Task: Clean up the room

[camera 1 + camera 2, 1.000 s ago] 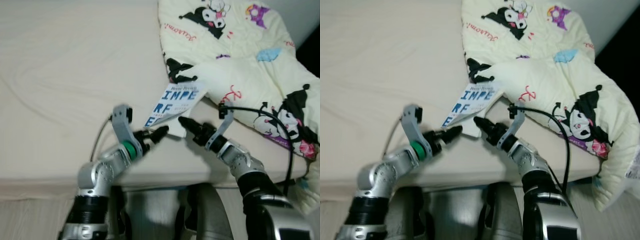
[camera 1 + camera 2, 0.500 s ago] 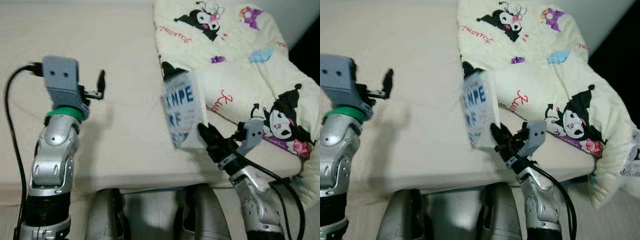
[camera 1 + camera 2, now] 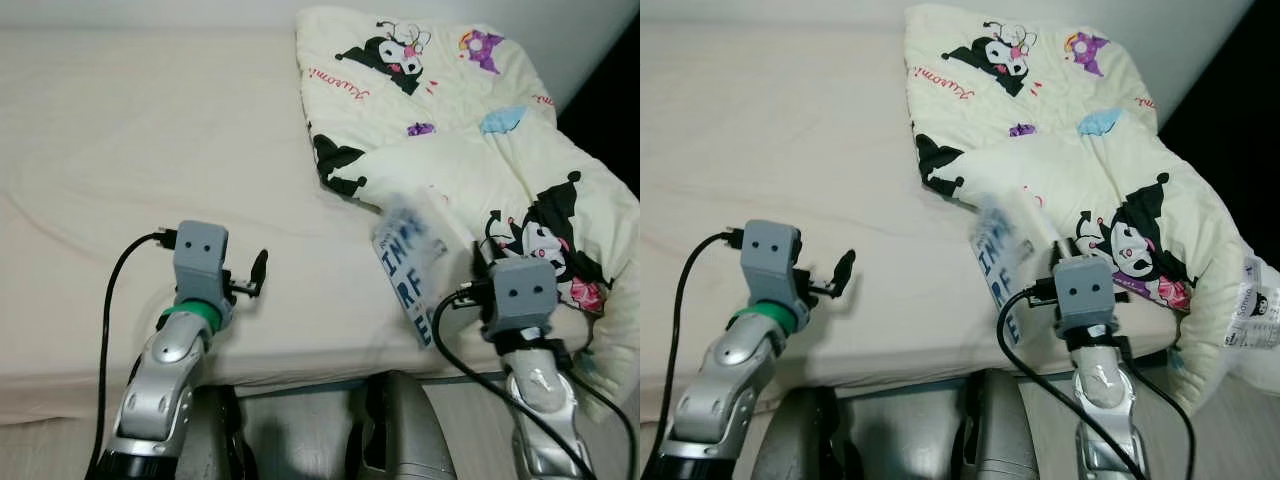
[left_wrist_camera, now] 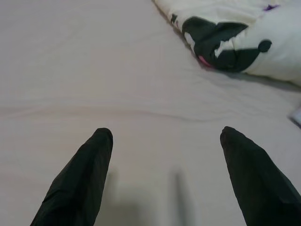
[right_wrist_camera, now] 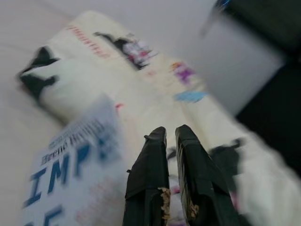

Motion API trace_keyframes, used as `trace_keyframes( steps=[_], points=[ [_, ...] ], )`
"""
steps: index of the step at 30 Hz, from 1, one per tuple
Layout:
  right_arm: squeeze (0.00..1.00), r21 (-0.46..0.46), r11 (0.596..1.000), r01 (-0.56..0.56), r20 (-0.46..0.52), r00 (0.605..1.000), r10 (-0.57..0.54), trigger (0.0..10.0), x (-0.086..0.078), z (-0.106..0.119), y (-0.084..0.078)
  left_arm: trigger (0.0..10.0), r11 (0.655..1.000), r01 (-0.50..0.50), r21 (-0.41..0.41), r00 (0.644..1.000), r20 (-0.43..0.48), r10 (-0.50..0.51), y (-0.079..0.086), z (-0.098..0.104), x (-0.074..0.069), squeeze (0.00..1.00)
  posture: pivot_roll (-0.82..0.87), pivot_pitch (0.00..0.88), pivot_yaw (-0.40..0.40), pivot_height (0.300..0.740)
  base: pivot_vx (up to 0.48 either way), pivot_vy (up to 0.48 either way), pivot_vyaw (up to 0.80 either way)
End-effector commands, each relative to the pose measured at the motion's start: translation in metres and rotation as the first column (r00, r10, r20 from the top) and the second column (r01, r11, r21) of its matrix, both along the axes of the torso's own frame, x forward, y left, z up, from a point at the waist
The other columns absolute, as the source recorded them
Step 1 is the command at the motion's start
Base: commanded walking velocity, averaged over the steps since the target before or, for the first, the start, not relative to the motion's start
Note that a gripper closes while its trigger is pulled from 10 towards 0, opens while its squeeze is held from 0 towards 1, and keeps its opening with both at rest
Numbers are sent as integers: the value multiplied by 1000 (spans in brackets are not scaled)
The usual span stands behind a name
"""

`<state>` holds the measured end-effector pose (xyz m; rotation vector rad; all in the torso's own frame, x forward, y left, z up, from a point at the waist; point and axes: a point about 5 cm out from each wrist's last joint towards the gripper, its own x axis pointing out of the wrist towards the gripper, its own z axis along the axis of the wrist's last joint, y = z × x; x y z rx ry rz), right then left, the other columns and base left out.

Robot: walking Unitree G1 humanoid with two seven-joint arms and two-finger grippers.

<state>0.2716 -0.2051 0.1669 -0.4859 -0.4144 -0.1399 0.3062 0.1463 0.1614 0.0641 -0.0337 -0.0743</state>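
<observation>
Right claw (image 5: 173, 136) hovers empty beside a thin white paperback book with large blue block lettering (image 3: 408, 268), fingers pressed nearly together, above the cream-sheeted bed (image 3: 120, 160) just beside the pale yellow cartoon-print quilt (image 3: 470, 130). Book is blurred; it looks light and flexible, likely to droop or swing from an edge grip, and a glossy cover could slip. A hold closer to the spine would probably steady it. Left claw (image 4: 164, 136) hovers over bare sheet, fingers spread, carrying nothing.
</observation>
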Motion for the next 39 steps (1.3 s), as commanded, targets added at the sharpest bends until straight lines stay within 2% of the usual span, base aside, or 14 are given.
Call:
trace_keyframes(
  steps=[1,9,12,14,17,18,19,20,21,22,23,26,32,39],
  points=[
    [0,-16,1000,18,15,1000,-18,10000,-4,0,0,10000,1000,-19,8,1000,-21,19,1,-7,-1,0,-96,146,-7,612,0,0,0],
    [0,1,1000,24,32,999,-24,10000,1,-3,5,10000,1000,-27,-1,1000,0,27,0,-2,6,0,-101,138,-7,632,0,0,0],
    [0,175,985,7,-63,998,4,10000,10,-22,8,10000,1000,-1,-9,1000,8,1,-8,0,7,0,-100,149,-4,637,0,0,0],
    [0,368,930,28,-182,982,42,10000,13,-42,8,10000,1000,22,-3,1000,12,-22,-14,-1,7,0,-101,153,-2,637,0,0,0],
    [0,606,786,122,-271,961,61,10000,8,-73,-5,10000,997,70,23,997,29,-71,-28,2,11,0,-99,160,-3,637,0,0,0],
    [0,661,735,153,-299,952,70,10000,5,-83,-10,10000,996,86,29,996,33,-87,-32,4,13,0,-99,160,-3,637,0,0,0],
    [0,661,735,153,-299,952,70,10000,5,-83,-10,10000,996,86,29,996,33,-87,-32,4,13,0,-99,160,-3,637,0,0,0],
    [345,741,650,168,-321,939,123,10000,2,-94,-13,10000,994,102,29,994,40,-104,-36,6,14,0,-97,166,8,637,0,0,0],
    [847,810,561,170,-306,939,157,10000,-2,-100,-16,10000,993,116,29,992,43,-118,-39,7,16,0,-102,168,12,637,0,0,0],
    [847,810,561,170,-306,939,157,10000,-2,-100,-16,10000,993,116,29,992,43,-118,-39,7,16,0,-102,168,12,637,0,0,0],
    [1000,855,495,153,-277,943,186,10000,-6,-102,-17,10000,992,126,29,991,44,-127,-40,8,17,0,-102,168,12,637,0,0,0],
    [1000,920,386,73,-181,951,252,10000,-16,-102,-16,10000,989,140,38,989,45,-142,-42,8,19,0,-107,171,16,637,0,0,0],
    [1000,953,302,33,-130,944,304,10000,-36,-112,-13,10000,987,152,50,987,35,-154,-45,5,21,0,-111,176,18,637,0,0,0],
    [1000,941,340,9,-136,925,354,10000,-43,-114,-11,10000,984,172,54,984,40,-174,-49,6,23,0,-121,180,22,637,0,0,0]
  ],
)
